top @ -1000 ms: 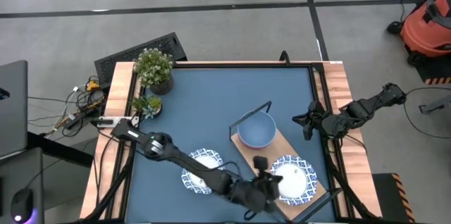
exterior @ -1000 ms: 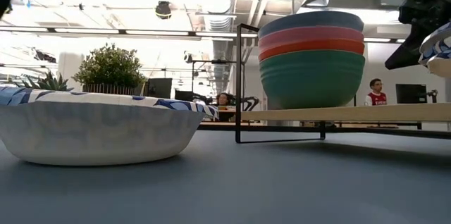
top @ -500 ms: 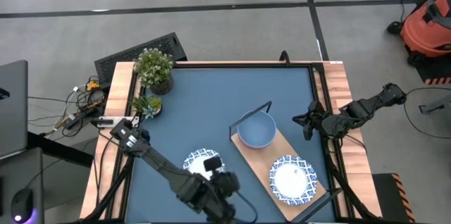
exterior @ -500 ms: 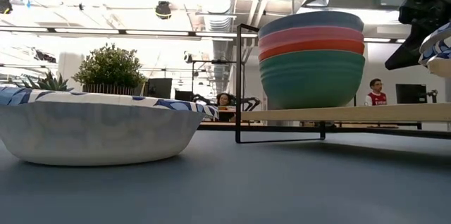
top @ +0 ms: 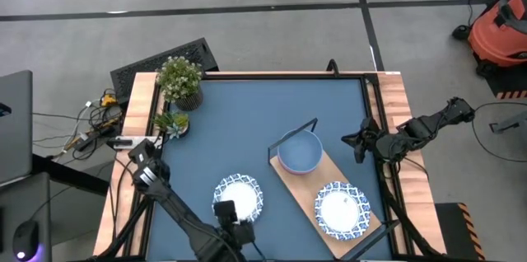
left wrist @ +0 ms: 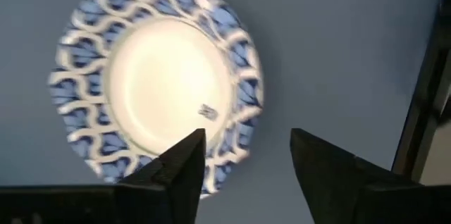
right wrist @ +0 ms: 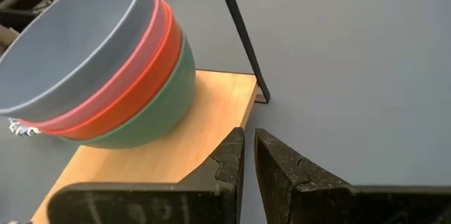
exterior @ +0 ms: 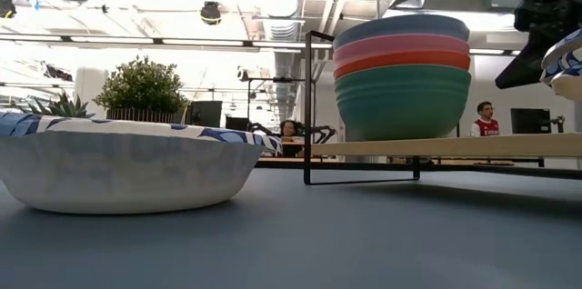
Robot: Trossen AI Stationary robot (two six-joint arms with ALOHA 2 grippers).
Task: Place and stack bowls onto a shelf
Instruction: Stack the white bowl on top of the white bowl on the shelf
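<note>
A blue-and-white patterned bowl [top: 239, 195] [left wrist: 155, 90] [exterior: 127, 166] rests on its base on the blue tabletop, near the front. My left gripper [left wrist: 246, 160] [top: 226, 212] hangs open above its near rim and points steeply down, touching nothing. The light-wood shelf [top: 306, 186] bears a stack of bowls [top: 298, 153] [right wrist: 91, 76], green, red, pink and pale blue on top, and a second patterned bowl [top: 340, 209]. My right gripper [right wrist: 248, 155] [top: 361, 142] waits by the table's right edge, its fingers almost together with nothing between them.
Two potted plants [top: 179, 79] [top: 171, 122] stand at the table's far left corner. The shelf's black wire frame [top: 293, 133] rises at its far end beside the stack. Bare tabletop [top: 272, 105] lies between the plants and the shelf.
My left gripper has drawn away from the patterned bowl on the shelf and gone toward the table's left edge, tipping to point more steeply down. It now stands over the patterned bowl on the table. Both patterned bowls have stayed where they were.
</note>
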